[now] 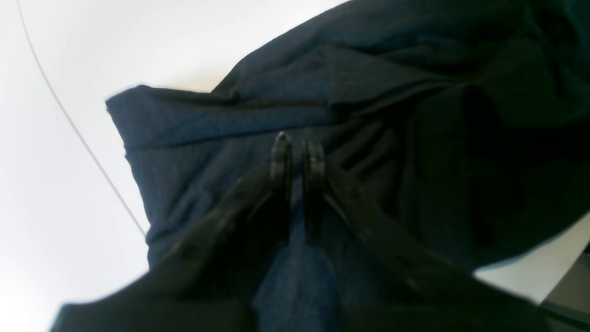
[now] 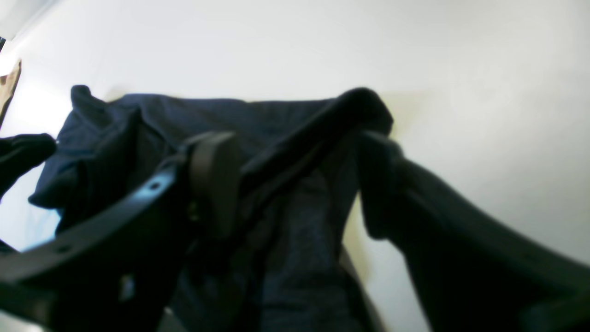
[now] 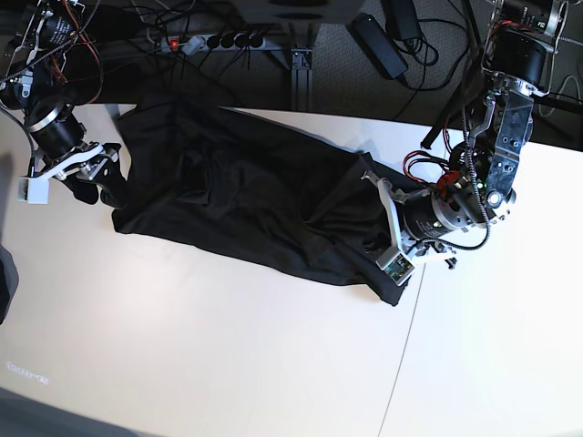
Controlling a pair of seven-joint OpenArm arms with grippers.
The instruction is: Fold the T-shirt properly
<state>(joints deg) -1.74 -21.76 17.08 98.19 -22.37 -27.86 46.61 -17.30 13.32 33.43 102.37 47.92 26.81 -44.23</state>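
T-shirt (image 3: 246, 205) spread rumpled across table (image 3: 228, 355) from 9 to 3 o'clock, not yet folded; left gripper (image 1: 297, 150) nearly closed on cloth at 3, right gripper (image 2: 295, 152) wide open at 9.

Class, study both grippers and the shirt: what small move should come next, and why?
Probably the right gripper should close on the shirt edge. Its jaws stand wide open around a raised fold of the T-shirt, while the left gripper looks already pinched on cloth at the other end, so both ends would be held for lifting.
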